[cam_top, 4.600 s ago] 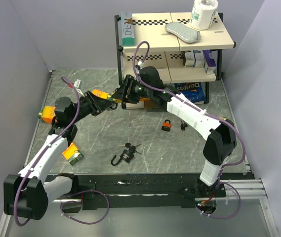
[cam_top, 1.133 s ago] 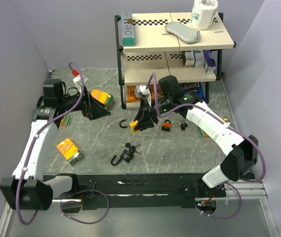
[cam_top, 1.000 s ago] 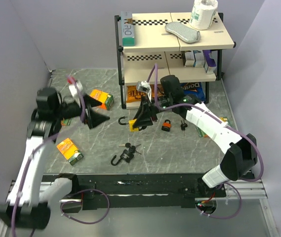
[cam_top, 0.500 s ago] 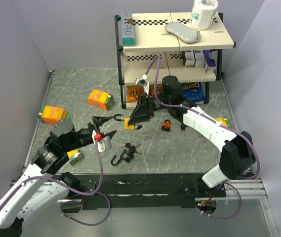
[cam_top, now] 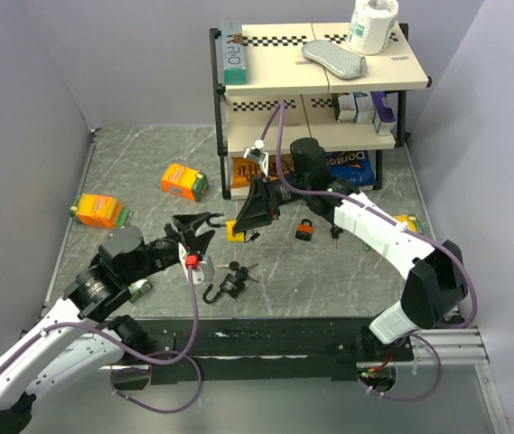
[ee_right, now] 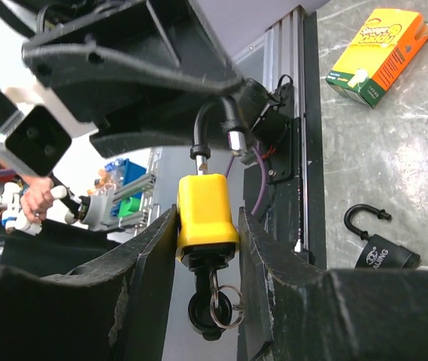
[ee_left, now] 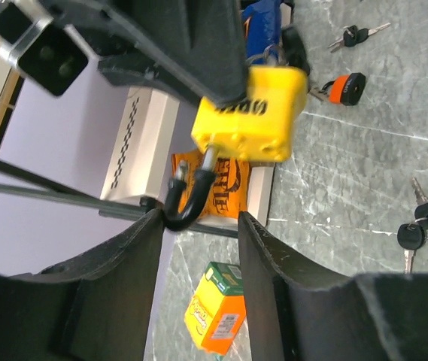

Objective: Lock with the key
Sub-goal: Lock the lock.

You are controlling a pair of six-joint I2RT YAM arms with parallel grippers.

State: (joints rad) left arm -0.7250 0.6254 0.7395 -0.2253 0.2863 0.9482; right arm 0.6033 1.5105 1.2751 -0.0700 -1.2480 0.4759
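Yellow padlock (ee_left: 250, 113) is the task's thing, and it hangs in the air in front of the rack (cam_top: 214, 108), just off its left post and clear of the table. The right gripper (ee_right: 206, 226) is clamped on the lock's body, 1 finger on each flat side. The key (ee_right: 206, 312) sits in the keyway at the end facing away from the shackle, with its ring dangling.

The black shackle (ee_left: 183, 203) is sprung open: 1 leg is seated in the body and the other is free, beside its hole. The left gripper (ee_left: 198, 218) faces the rack with its 2 fingers on either side of the shackle's bend. The jaws stand apart, wider than the bend. The bend looks to touch 1 fingertip only, so this hand grasps nothing yet.

My judgement is that the shackle must be pushed home before the key is turned. Because the bend sits off-centre between the left fingers, a closing pinch could shove it sideways. That could swing the free leg away from its hole or twist the body in the right hand's hold. A push along the wrong line would jam the leg on the body's top face. The 2 sets of fingers are close together and could knock against each other. With both hands busy, the key has no hand free to turn it.
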